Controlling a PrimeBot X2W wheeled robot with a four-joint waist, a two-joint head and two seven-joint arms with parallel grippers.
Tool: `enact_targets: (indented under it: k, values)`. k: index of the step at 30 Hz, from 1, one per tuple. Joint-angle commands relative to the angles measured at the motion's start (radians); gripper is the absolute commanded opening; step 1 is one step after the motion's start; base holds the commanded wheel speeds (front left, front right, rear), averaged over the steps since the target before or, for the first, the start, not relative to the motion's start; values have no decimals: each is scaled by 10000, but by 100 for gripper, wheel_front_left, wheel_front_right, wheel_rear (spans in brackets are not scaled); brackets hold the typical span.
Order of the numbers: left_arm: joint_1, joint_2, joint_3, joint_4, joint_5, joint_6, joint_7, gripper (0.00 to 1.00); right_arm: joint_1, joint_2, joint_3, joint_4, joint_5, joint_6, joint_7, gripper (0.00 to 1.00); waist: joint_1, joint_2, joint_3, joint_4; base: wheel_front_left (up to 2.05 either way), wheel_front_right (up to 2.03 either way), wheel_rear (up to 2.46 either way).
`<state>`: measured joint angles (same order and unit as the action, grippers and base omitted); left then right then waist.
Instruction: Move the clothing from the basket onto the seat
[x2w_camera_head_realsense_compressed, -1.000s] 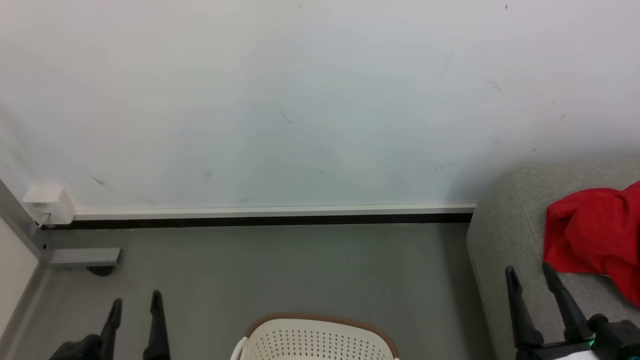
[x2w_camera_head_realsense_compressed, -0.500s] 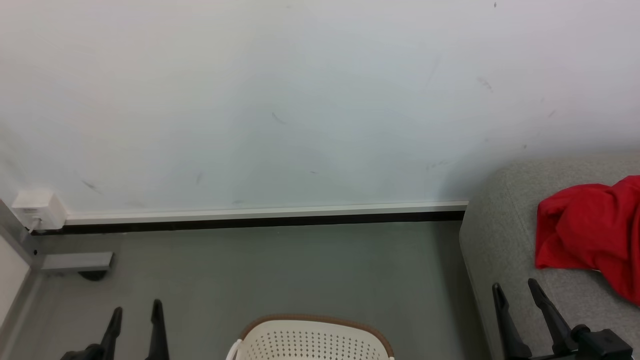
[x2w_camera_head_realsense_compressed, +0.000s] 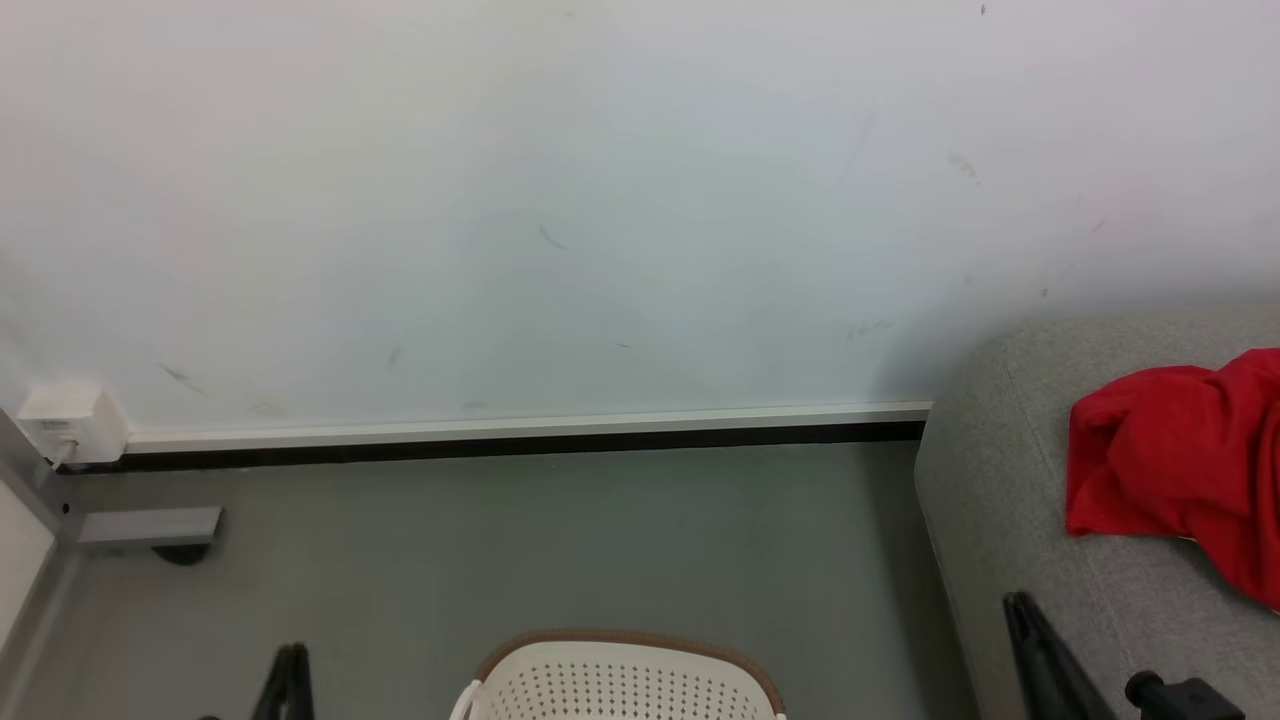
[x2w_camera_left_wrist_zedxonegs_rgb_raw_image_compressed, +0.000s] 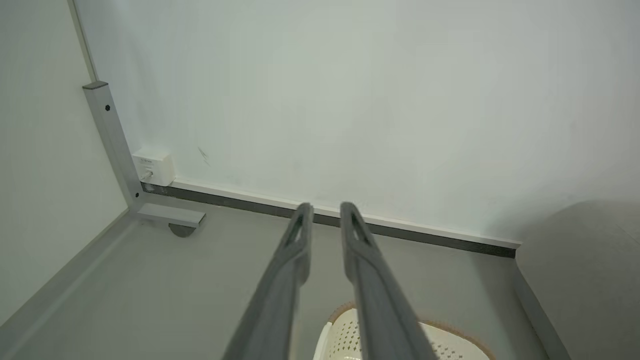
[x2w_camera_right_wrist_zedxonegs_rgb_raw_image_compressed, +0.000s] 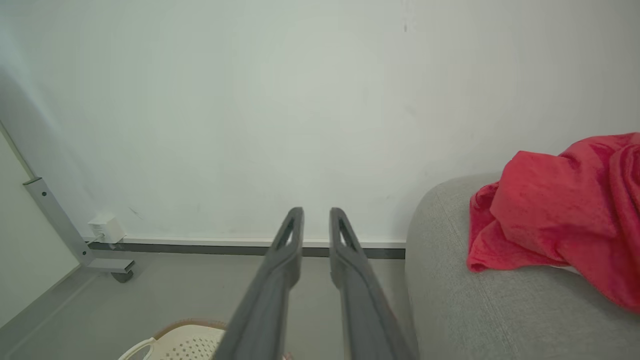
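Observation:
The red clothing (x2w_camera_head_realsense_compressed: 1180, 460) lies crumpled on the grey seat (x2w_camera_head_realsense_compressed: 1010, 520) at the right; in the right wrist view the clothing (x2w_camera_right_wrist_zedxonegs_rgb_raw_image_compressed: 560, 210) rests on the seat (x2w_camera_right_wrist_zedxonegs_rgb_raw_image_compressed: 450, 300) too. The cream basket (x2w_camera_head_realsense_compressed: 625, 642) with its brown rim pokes up at the bottom centre, and its inside is hidden. My left gripper (x2w_camera_left_wrist_zedxonegs_rgb_raw_image_compressed: 326, 212) hangs above the floor left of the basket (x2w_camera_left_wrist_zedxonegs_rgb_raw_image_compressed: 345, 340), fingers drawn nearly together and holding nothing. My right gripper (x2w_camera_right_wrist_zedxonegs_rgb_raw_image_compressed: 316, 216) stands the same way, empty, below the seat's corner in the head view. Its fingers (x2w_camera_head_realsense_compressed: 1030, 640) show over the seat's front.
A pale wall with a white and black baseboard (x2w_camera_head_realsense_compressed: 520, 432) runs behind grey floor (x2w_camera_head_realsense_compressed: 560, 540). A white socket box (x2w_camera_head_realsense_compressed: 70, 425) and a grey metal frame foot (x2w_camera_head_realsense_compressed: 150, 525) sit at the far left corner.
Both grippers' fingers have drawn together from a wide spread and dropped lower in the head view. The clothing and the basket stay put; the view has shifted slightly.

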<state>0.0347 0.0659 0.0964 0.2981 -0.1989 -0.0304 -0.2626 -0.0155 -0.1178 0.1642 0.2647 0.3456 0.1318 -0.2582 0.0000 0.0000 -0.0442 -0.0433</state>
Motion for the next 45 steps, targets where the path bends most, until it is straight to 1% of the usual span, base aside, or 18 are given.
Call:
enact_targets:
  k: [1,3,16,27,45]
  values:
    - [-22,1,17,3,-40,-4,23,0,-6,2,-7,-5,42,0,8,0,0,0,1,1,0,0,0]
    - [-2,-34,29,143,-171,-13,84,0,64,16,-22,98,172,0,65,0,0,0,3,3,0,0,0]
    - [-290,-49,69,36,-2608,-189,738,0,-144,91,-463,46,2391,-2,665,0,0,0,49,48,0,0,0]
    - [-477,-61,70,-83,-4404,-321,1189,0,-292,150,-789,5,4016,-4,1110,0,0,0,88,86,0,0,0]
    - [-758,-79,99,-201,-6903,-495,1848,0,-500,243,-1257,-45,6283,-7,1735,0,0,0,152,148,0,0,0]
